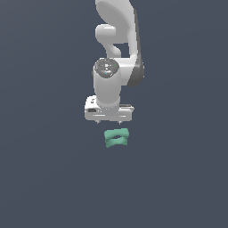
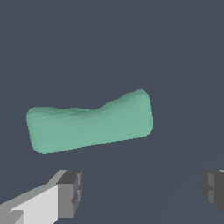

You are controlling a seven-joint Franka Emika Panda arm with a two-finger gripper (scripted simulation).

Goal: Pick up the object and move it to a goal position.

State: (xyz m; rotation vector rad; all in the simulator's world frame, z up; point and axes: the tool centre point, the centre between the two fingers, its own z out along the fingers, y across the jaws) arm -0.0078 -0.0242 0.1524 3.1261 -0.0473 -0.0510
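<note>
The object [image 1: 116, 137] is a small teal-green block of two wavy stacked bands, lying on the dark grey floor just in front of the white arm in the exterior view. In the wrist view the object [image 2: 89, 122] shows as a long lumpy bar, slightly tilted. My gripper [image 1: 109, 121] hangs just above and slightly behind it, open, with only short finger stubs showing under the white hand. The wrist view shows both grey fingertips [image 2: 70, 194] spread wide with nothing between them; the object lies beyond the gap, not inside it.
Plain dark grey ground [image 1: 178, 178] fills both views. The arm's white links [image 1: 116, 53] rise behind the gripper. No goal marker shows.
</note>
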